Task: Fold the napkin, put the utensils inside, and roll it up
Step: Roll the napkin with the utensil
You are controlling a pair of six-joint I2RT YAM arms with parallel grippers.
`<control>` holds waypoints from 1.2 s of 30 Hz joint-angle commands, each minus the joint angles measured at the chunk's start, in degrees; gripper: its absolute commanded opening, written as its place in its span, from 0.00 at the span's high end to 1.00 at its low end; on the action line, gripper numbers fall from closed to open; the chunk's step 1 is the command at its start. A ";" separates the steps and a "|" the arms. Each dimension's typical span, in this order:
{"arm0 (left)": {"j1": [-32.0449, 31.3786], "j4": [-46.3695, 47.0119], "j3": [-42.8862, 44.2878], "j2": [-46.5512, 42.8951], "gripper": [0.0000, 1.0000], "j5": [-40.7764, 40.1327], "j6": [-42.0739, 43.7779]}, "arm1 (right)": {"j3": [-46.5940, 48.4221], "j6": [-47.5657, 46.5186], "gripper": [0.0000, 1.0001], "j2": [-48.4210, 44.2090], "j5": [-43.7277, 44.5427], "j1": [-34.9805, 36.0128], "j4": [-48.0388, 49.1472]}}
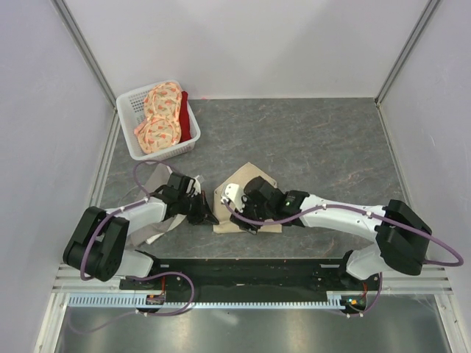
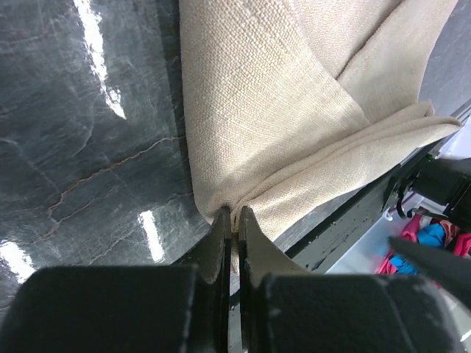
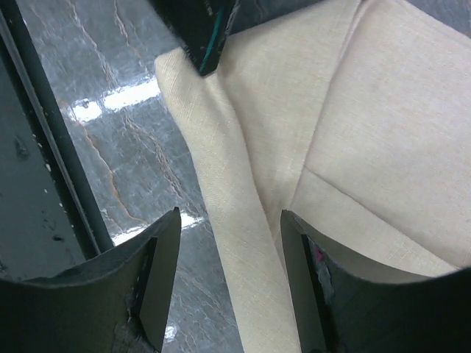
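Beige napkin (image 2: 294, 110) corner clamped in left pincer (image 2: 234, 215); right pincer (image 3: 229, 220) spread over it.

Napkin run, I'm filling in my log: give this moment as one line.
left claw: shut on napkin | right claw: open over napkin | napkin: partly folded, on table

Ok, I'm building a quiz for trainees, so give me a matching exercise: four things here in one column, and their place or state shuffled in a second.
Things:
1 napkin
2 left gripper
3 right gripper
4 basket

States:
A open, over the napkin
B far left on the table
C shut on the napkin's edge
D beige, folded in layers

Pairs: 1-D; 2-C; 3-A; 4-B
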 commanded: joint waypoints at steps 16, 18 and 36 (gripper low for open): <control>-0.06 -3.75 4.00 2.71 0.98 -2.02 4.81 | -3.45 -5.71 0.37 7.11 10.46 6.86 8.82; -0.06 -3.75 4.44 2.80 0.98 -1.93 5.34 | -3.01 -5.71 0.38 8.34 10.81 6.86 8.38; 0.03 -3.66 2.78 -9.31 0.35 -12.21 5.25 | 5.42 -2.72 0.80 17.56 -16.48 -2.10 -6.91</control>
